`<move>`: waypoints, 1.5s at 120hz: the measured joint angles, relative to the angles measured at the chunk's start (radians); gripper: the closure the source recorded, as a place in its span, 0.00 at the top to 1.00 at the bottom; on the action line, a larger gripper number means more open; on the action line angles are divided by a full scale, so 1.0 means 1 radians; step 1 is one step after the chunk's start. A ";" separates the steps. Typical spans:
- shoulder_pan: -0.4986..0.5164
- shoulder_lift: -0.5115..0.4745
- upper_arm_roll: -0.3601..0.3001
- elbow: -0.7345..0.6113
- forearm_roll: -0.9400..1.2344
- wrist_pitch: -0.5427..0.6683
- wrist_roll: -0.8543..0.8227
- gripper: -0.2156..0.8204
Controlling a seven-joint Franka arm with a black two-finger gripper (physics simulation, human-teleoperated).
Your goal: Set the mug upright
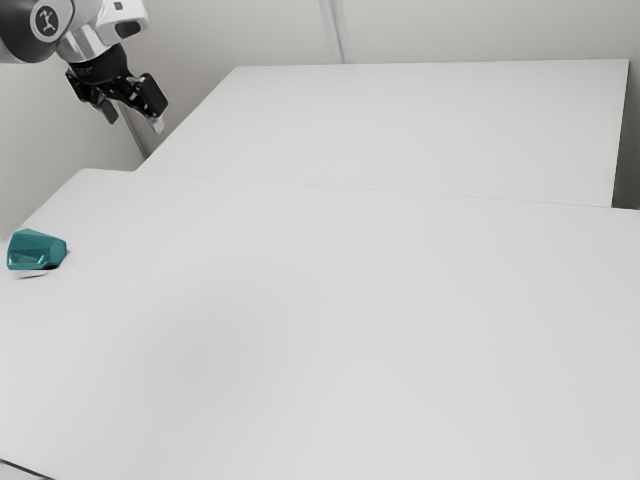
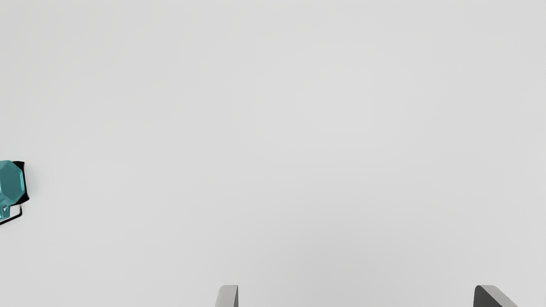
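Note:
My gripper (image 1: 134, 118) hangs high above the table at the upper left of the exterior view, well away from the mug. In the wrist view the gripper (image 2: 356, 294) is open, its two fingertips wide apart with nothing between them. A teal faceted mug (image 1: 36, 250) lies on its side near the table's edge at the exterior view's left. At the edge of the wrist view, the mug (image 2: 11, 182) shows its octagonal base and part of its handle, with a dark shadow beside it; the rest is cut off.
The white table (image 1: 330, 330) spreads across the exterior view. Behind it stands another white surface (image 1: 420, 120), with pale walls around. A thin dark line (image 1: 25, 468) crosses the exterior view's lower left corner.

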 joint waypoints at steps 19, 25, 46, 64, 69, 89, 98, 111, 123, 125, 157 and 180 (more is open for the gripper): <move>0.000 -0.001 0.000 -0.005 -0.002 0.003 0.010 0.79; 0.000 -0.001 0.000 -0.007 -0.002 0.003 0.012 0.79; 0.007 0.002 0.005 -0.026 -0.001 0.006 0.019 0.79; 0.094 0.002 0.010 -0.076 0.000 0.003 0.024 0.79; 0.142 0.002 0.010 -0.090 -0.001 0.002 0.026 0.79; 0.384 0.020 0.009 -0.139 -0.067 0.003 0.052 0.79; 0.502 0.046 0.009 -0.143 -0.112 0.004 0.084 0.79; 0.669 0.103 0.009 -0.139 -0.180 0.007 0.151 0.79; 0.812 0.150 0.009 -0.135 -0.235 0.010 0.230 0.79; 0.835 0.161 0.009 -0.134 -0.244 0.012 0.244 0.79; 1.009 0.426 0.005 0.033 -0.425 0.068 0.509 0.79; 1.044 0.562 0.012 0.171 -0.505 0.083 0.684 0.79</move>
